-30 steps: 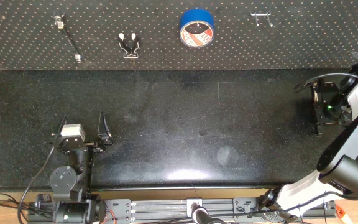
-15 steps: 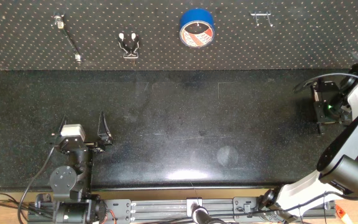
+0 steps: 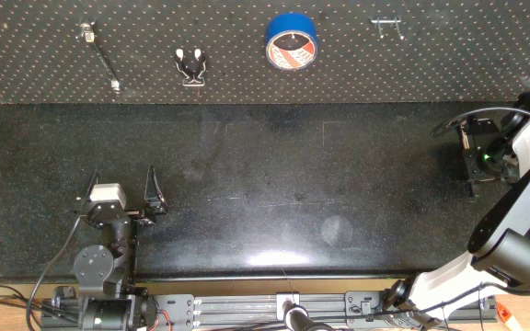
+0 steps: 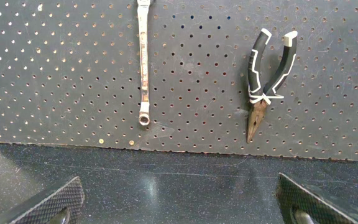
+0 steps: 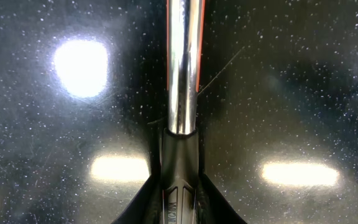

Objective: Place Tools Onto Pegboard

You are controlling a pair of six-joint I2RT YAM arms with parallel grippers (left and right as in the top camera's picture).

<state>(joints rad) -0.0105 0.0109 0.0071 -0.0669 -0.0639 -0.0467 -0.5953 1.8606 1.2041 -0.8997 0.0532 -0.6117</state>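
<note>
Right gripper (image 3: 475, 158) at right edge of bench (image 3: 339, 202), closed on a metal-shafted tool (image 5: 182, 68). Left gripper (image 3: 122, 176) near front-left corner, fingers wide apart, empty

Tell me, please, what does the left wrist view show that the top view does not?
Left wrist view alone: close detail. The wrench hangs with its ring end lowest, and the pliers hang nose down, their handles edged in white.
Top view alone: the blue tape roll, a bare metal hook to its right, and the right gripper over the table's right end.
Both: the pegboard, the black table, the wrench, the pliers and the open left gripper.
</note>
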